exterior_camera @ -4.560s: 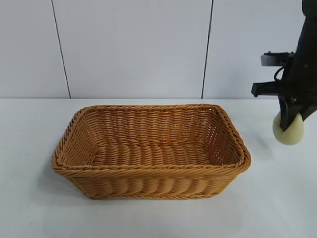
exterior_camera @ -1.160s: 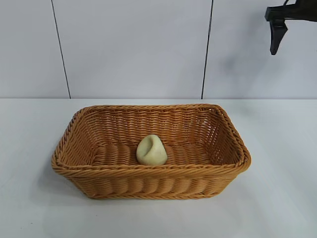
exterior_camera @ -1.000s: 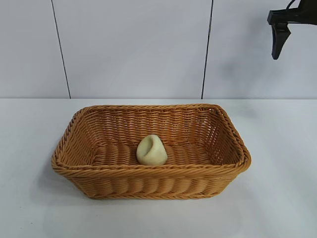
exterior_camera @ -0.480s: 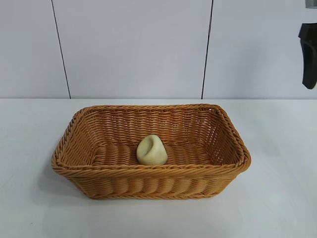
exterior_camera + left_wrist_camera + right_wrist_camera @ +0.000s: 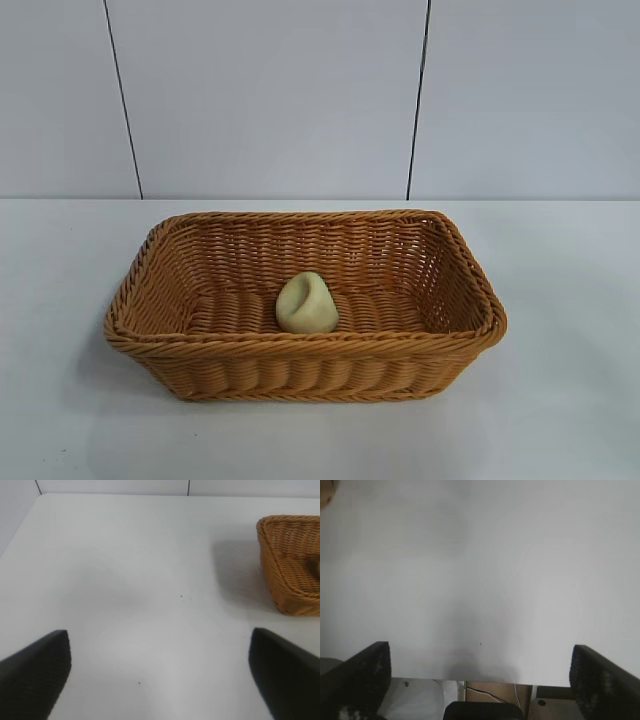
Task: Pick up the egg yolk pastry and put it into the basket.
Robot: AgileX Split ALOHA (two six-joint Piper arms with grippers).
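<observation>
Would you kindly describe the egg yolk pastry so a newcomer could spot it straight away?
On the white table stands a large orange-brown wicker basket. Inside, on its floor near the front wall, lies the egg yolk pastry: a small, pale cream lump with a dent, the only smooth, light thing among the brown weave.

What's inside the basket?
Only the pastry lies in the basket, on the woven floor by the near wall. That wall hides a strip of floor behind it.
</observation>
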